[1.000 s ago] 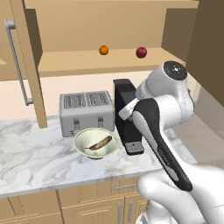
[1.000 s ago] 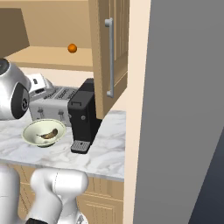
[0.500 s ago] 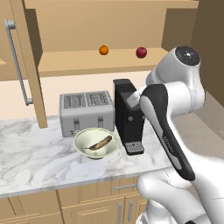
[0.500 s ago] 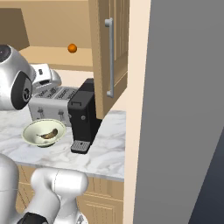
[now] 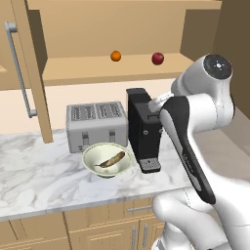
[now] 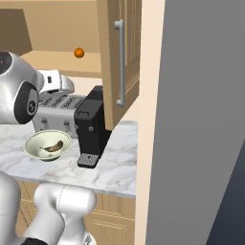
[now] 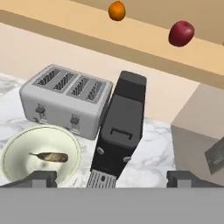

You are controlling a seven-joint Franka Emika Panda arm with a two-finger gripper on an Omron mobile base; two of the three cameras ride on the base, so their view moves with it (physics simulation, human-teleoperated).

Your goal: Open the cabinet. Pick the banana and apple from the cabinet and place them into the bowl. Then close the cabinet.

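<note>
Two panelled light-wood doors of the cabinet (image 5: 29, 73) stand swung open in front of you, each with a long silver bar handle. On its smooth shelf sit the glossy dark-red apple (image 5: 157, 58) and, well apart to its left, a matte orange ball (image 5: 115, 56). Your gripper (image 7: 111, 178) is spread wide and empty, above the boxy black coffee machine (image 7: 120, 131). The curved yellow-brown banana (image 7: 49, 156) lies inside the conical cream-green bowl (image 5: 93, 163), on veined marble counter (image 5: 34, 171) before a ribbed steel toaster (image 5: 95, 124).
</note>
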